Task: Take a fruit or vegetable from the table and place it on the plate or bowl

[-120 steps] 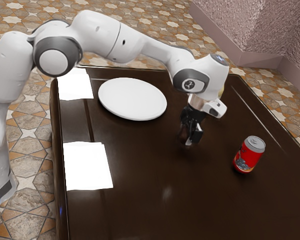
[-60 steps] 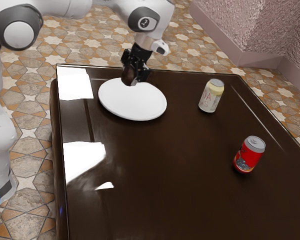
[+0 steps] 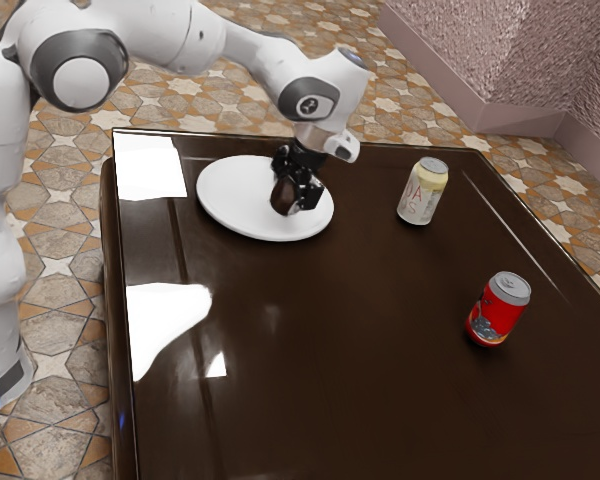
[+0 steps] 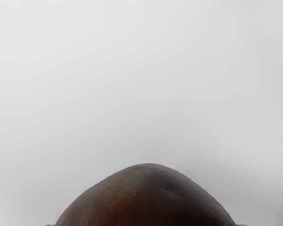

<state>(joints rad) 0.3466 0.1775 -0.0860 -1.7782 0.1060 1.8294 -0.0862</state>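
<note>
A dark fruit (image 3: 284,197), brownish with a green cast and a finely pebbled skin, is being held in the jaws directly over the white plate (image 3: 235,195), toward the plate's edge on the exterior view's right. It is being carried there, by all appearances, because the plate is the task's goal, and the hand is being pointed straight down at the plate so that the fruit can be set down flat and not dropped from the side. In the wrist view the rounded top of the dark fruit (image 4: 146,200) is being shown just under the hand, with the bare plate (image 4: 132,70) spread behind it, which is being taken as a sign that the fruit is well inside the rim. The jaws are being held closed partway, only as far apart as the fruit is wide, and are pressing on it from two sides; nothing else is being touched by them. Whether the fruit is already resting on the plate or hanging just above it cannot be told. A pale can (image 3: 422,190) and a red can (image 3: 498,309) are being left standing on the worktop (image 3: 330,340), well apart from the plate toward the exterior view's right.
</note>
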